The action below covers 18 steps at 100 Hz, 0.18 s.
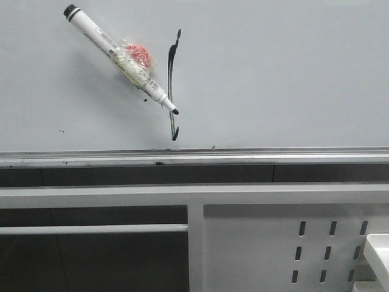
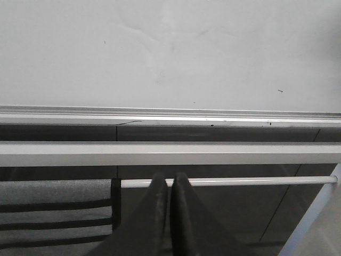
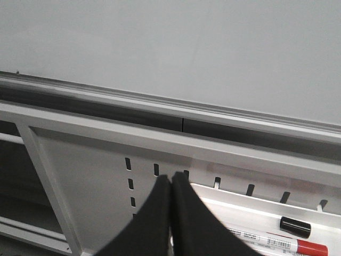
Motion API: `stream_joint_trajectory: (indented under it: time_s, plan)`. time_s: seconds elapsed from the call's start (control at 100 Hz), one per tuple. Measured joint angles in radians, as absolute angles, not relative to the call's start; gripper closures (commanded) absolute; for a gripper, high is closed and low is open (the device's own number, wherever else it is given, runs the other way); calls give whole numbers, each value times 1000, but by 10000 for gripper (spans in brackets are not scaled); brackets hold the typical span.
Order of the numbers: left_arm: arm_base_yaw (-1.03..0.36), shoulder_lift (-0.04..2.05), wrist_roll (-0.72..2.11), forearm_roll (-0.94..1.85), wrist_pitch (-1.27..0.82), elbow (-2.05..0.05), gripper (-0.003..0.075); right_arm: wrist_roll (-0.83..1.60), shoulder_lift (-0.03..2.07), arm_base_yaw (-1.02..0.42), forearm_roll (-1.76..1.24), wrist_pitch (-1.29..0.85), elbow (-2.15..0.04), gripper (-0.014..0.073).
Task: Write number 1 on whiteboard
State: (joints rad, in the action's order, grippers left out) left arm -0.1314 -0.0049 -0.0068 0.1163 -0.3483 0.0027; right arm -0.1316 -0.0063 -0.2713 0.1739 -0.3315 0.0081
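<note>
A black marker (image 1: pixel 121 58) clings slanted to the whiteboard (image 1: pixel 279 73), its tip beside the finished number 1 (image 1: pixel 172 85). Both the left gripper (image 2: pixel 169 184) and right gripper (image 3: pixel 170 184) are closed, empty, low; writing looks complete

The front view faces the pale glossy whiteboard (image 1: pixel 273 73) squarely and close, while both wrist views look down from above, sharing its silver metal rail (image 2: pixel 170 116).
</note>
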Motion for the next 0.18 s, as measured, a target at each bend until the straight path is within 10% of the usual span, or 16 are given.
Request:
stream_joint_trajectory:
  time_s: [0.18]
  plan:
    - [-131,-5,-7,116,-348,3,740,-134,-6,-271,174,-331,8,643]
